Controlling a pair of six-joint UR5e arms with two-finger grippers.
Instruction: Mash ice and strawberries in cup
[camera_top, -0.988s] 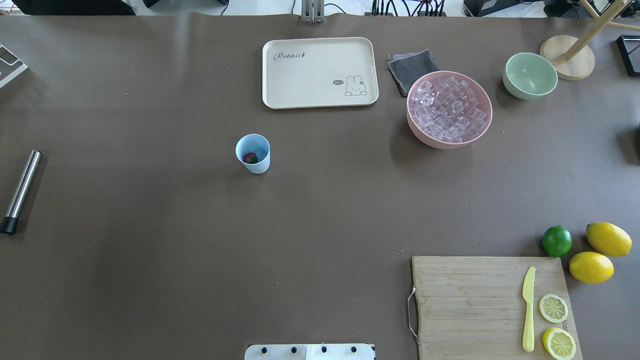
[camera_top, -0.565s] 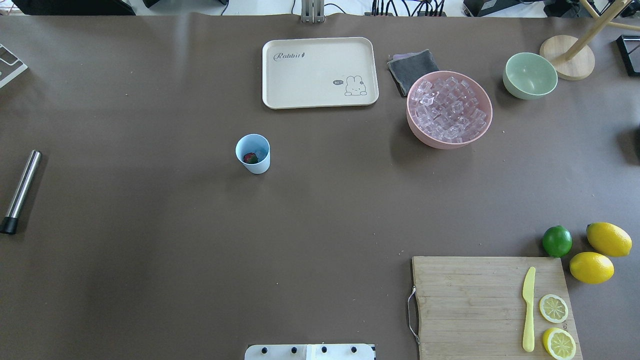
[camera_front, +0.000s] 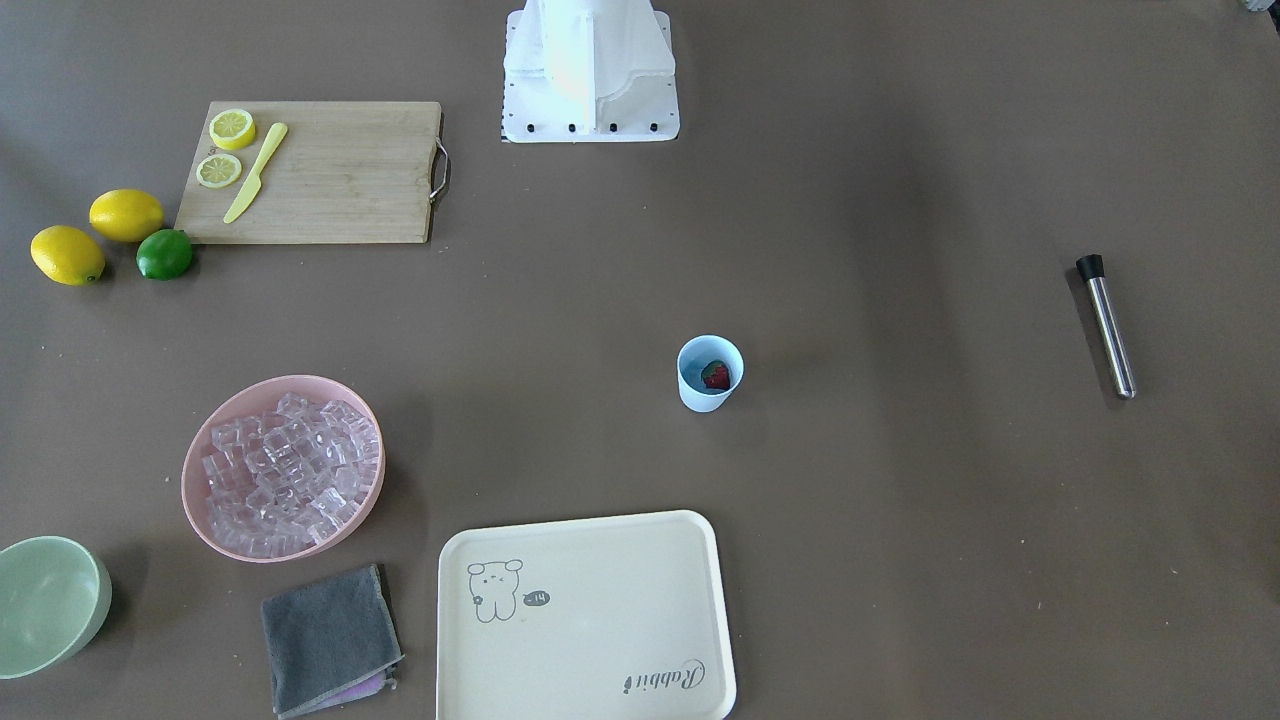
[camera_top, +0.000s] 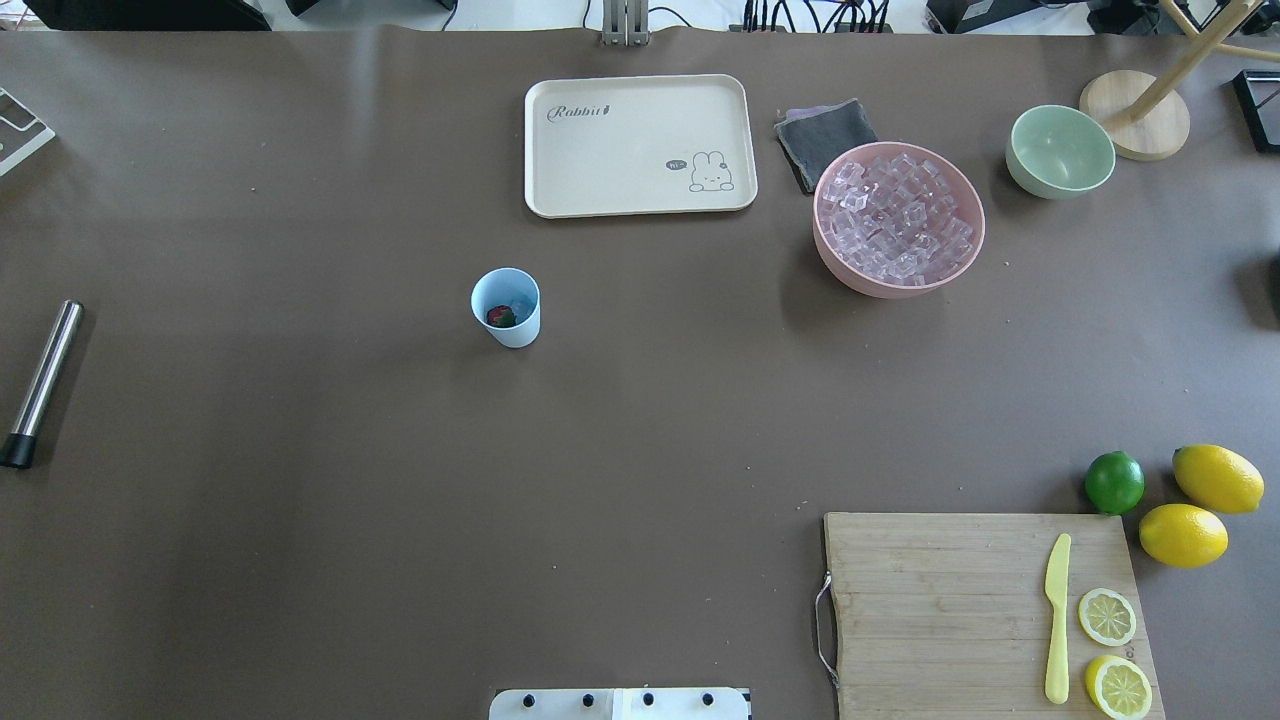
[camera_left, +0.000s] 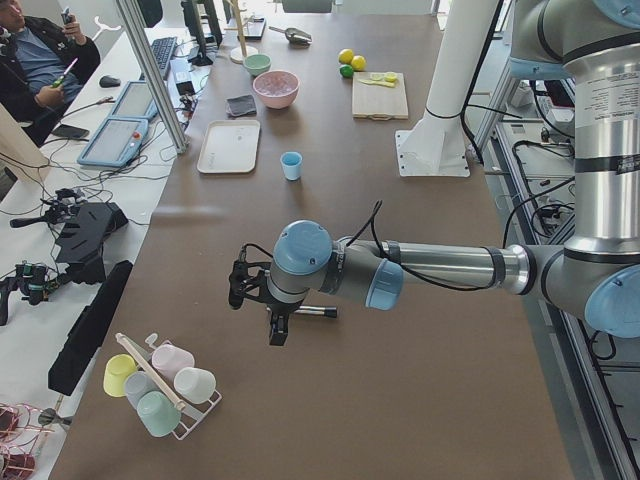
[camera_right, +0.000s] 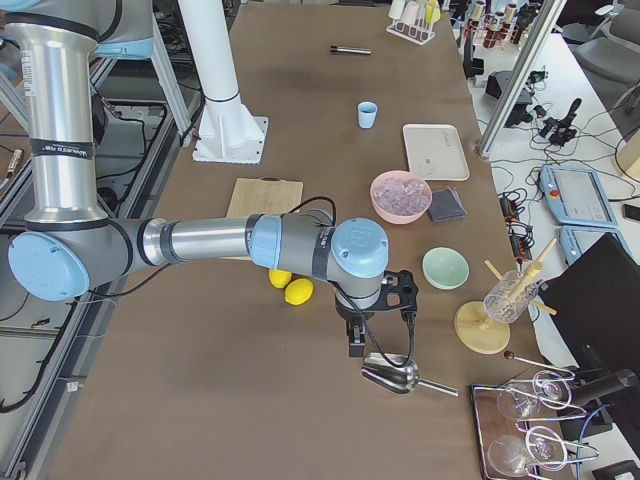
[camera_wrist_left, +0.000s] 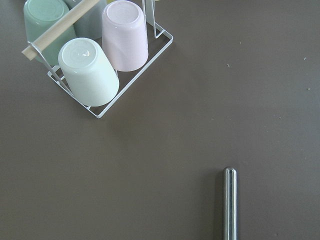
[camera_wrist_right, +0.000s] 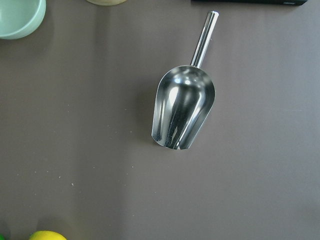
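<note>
The left gripper (camera_left: 277, 335) hangs high above the table, near the muddler (camera_left: 312, 312) in the left side view. Whether its fingers are parted I cannot tell. The cup (camera_left: 291, 166) stands well apart at its 12 o'clock.

In the right side view the right gripper (camera_right: 355, 345) hovers near a metal scoop (camera_right: 392, 376), its grip equally unreadable. The cup is far off at 12 o'clock.

The left wrist view shows only the muddler's steel end at 5 o'clock and a cup rack (camera_wrist_left: 135, 76) at 11 o'clock, with no fingers in sight. The right wrist view shows the scoop at centre.

From the front, the strawberry (camera_front: 716, 375) sits inside the cup. The muddler lies at the cup's 3 o'clock, and the ice (camera_front: 285, 470) fills a pink bowl (camera_front: 186, 480) at 8 o'clock.

Overhead, it is unclear whether any ice is in the cup. Mashing looks not yet begun, and the muddler would have to be picked up first.
</note>
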